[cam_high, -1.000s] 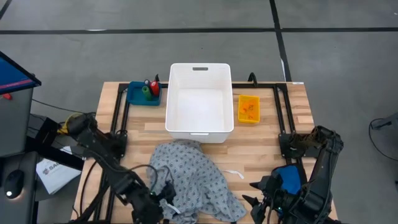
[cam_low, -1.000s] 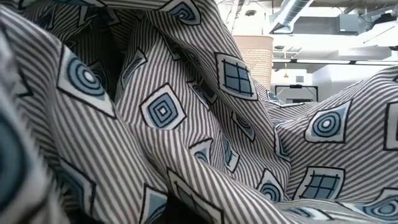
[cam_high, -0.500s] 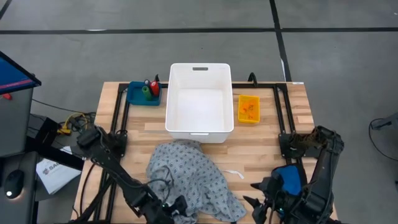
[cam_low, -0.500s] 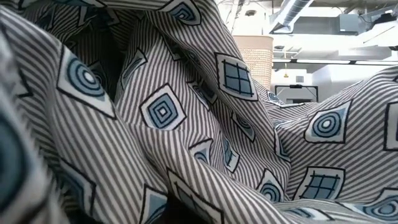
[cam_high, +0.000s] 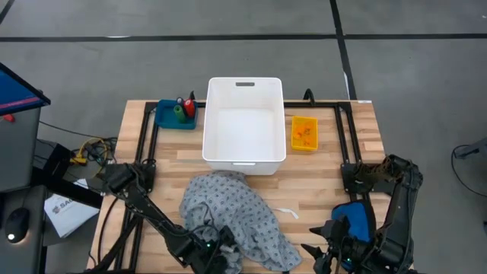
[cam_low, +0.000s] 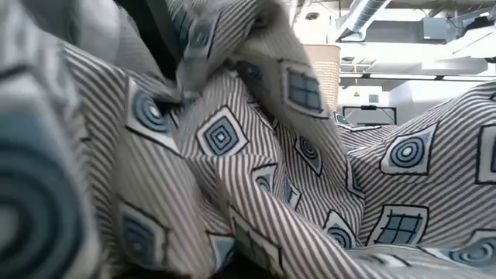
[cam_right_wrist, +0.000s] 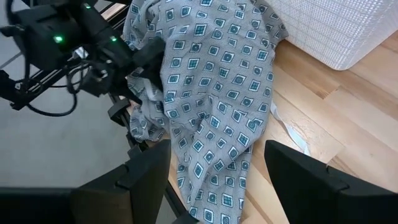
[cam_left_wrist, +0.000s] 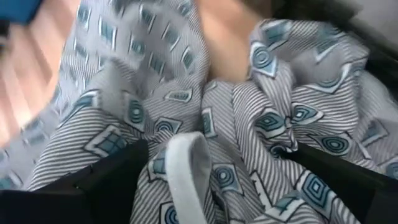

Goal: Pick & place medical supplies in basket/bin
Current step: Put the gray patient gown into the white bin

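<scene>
Left gripper spread wide over gown folds before white bin; right gripper wide, empty, beside gown.

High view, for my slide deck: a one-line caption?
Left claw open at the patterned gown before the empty white bin.

A large grey gown, striped and printed with blue squares and circles, is lying crumpled in a heap on the table's near edge, just in front of the white bin, spilling over that edge. Small orange pill bottles are sitting in a yellow tray beside the bin's right side, toward the far right corner. A red piece and a green piece are standing in a blue tray at the far left corner; the purple piece cannot be made out
</scene>
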You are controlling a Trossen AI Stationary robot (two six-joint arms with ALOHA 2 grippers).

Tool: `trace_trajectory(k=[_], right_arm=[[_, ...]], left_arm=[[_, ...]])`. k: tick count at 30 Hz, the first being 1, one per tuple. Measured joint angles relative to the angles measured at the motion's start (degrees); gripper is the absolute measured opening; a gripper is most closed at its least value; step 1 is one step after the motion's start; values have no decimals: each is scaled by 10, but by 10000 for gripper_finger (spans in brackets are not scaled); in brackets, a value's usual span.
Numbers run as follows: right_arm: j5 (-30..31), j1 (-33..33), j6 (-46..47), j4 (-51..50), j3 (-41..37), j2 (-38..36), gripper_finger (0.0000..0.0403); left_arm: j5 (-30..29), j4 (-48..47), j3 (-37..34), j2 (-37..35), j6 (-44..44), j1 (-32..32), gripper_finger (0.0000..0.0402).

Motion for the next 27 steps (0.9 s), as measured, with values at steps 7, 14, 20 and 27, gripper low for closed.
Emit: trace_trajectory(k=[7,14,20,27], right_arm=[[1,4,-2,-2,0,0,256],[2,4,-2,-2,0,0,256],[14,4,-2,0,0,0,256],[28,4,-1,1,0,0,256]], left_arm=[[38,3,-21,-5,-130,37,364],[104,14,-56,-4,-162,62,338],[152,21,-78,-5,-214,75,304],[159,34,-79,-5,-224,76,212]])
